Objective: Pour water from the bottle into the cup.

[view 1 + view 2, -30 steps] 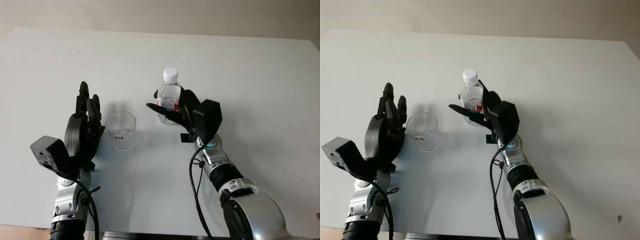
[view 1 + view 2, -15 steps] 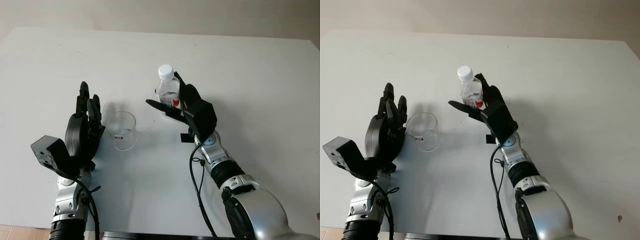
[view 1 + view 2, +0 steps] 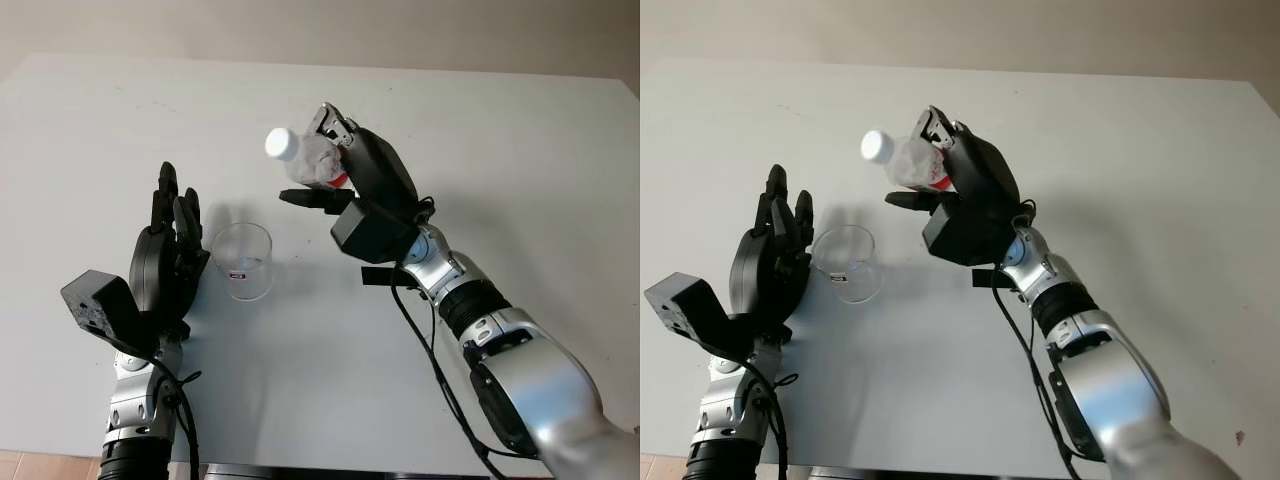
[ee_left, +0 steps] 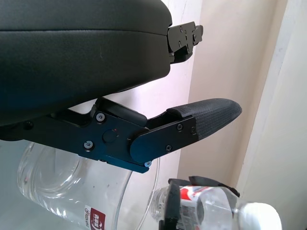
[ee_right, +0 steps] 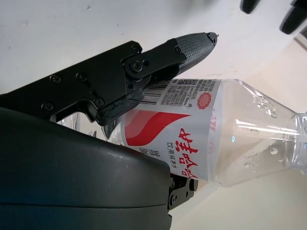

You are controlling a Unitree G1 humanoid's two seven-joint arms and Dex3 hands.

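the bottle (image 3: 318, 162) is in the air, tilted, its long axis pointing with the white cap (image 3: 281, 144) toward the cup (image 3: 244, 261), which stands on the table (image 3: 500, 150) lower and to your left of the cap. your right hand (image 3: 362, 182) grasps the bottle; your left hand (image 3: 168, 255) is open just beside the cup. the cap looks not removed yet.

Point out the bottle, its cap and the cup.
bottle (image 5: 192, 139): right wrist view, on its red-and-white label.
cap (image 3: 280, 144): left eye view, on the white top.
cup (image 3: 244, 262): left eye view, on its clear side wall.
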